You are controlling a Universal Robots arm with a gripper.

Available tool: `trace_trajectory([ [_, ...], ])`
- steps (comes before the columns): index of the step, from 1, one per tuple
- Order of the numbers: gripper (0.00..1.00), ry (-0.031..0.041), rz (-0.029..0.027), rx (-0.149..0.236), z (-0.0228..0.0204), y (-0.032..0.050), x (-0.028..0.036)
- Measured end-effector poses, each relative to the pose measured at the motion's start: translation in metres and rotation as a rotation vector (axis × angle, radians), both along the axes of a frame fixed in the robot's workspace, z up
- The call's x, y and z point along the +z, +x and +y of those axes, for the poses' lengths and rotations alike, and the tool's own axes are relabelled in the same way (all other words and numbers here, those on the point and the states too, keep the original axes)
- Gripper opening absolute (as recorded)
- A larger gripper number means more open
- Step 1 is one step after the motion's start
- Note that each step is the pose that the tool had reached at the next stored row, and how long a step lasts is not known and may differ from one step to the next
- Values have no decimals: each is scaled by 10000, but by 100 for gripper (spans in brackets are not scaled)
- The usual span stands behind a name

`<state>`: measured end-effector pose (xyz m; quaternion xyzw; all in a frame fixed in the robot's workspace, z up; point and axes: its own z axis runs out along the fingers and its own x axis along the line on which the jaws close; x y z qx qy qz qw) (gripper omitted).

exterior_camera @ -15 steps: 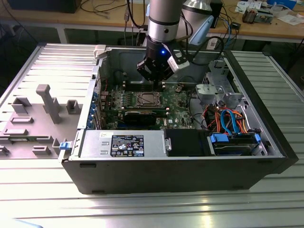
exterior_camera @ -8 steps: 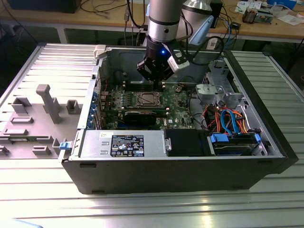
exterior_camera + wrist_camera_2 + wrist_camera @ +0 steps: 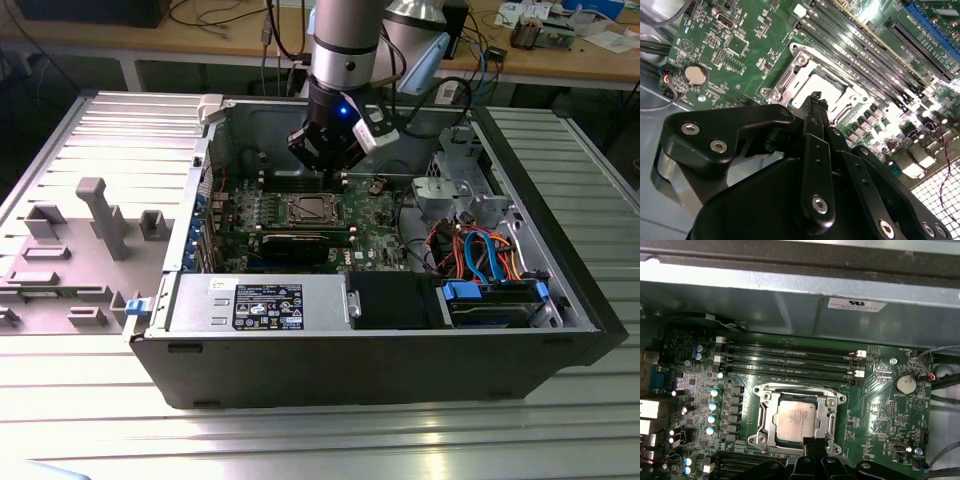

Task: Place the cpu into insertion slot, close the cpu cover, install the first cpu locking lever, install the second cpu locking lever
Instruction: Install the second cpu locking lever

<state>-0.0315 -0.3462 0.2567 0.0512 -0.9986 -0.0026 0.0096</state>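
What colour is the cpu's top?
Silver-grey metal; the cpu shows best in the first wrist view, seated in its socket.

A ribbed aluminium table (image 3: pixel 300 440) spans the exterior view, light glinting off its slats at 6 o'clock. At 12 o'clock a wooden workbench (image 3: pixel 200 45) runs across, strewn with cables (image 3: pixel 215 15); papers (image 3: pixel 600 35) lie at 1 o'clock.
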Motion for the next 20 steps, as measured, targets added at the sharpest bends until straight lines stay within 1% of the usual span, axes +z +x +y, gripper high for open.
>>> trace_trajectory([
  [1, 11, 3, 0, 0, -17, 0, -2],
  [2, 11, 47, -1, 0, -55, 0, -6],
  [3, 11, 137, 0, 0, -84, 0, -10],
  [4, 11, 241, 1, 1, -104, 0, -11],
  [5, 11, 412, 0, 1, -136, 0, -15],
  [6, 11, 550, 0, 0, -165, -1, -17],
  [7, 11, 732, -1, 0, -202, -3, -22],
  [8, 11, 861, -1, 0, -233, -4, -26],
  [11, 11, 1082, 0, 1, -289, -8, -33],
  [12, 11, 1140, 0, 1, -309, -10, -36],
  [13, 11, 1215, 0, 1, -339, -13, -40],
  [14, 11, 1262, 0, 1, -362, -15, -44],
  [15, 11, 1337, -1, -1, -412, -19, -56],
  [16, 11, 1379, -1, 0, -478, -25, -74],
  [17, 11, 1399, 0, 0, -530, -31, -90],
  [19, 11, 1419, 0, 1, -581, -39, -107],
  [20, 11, 1432, 0, -1, -620, -56, -121],
])
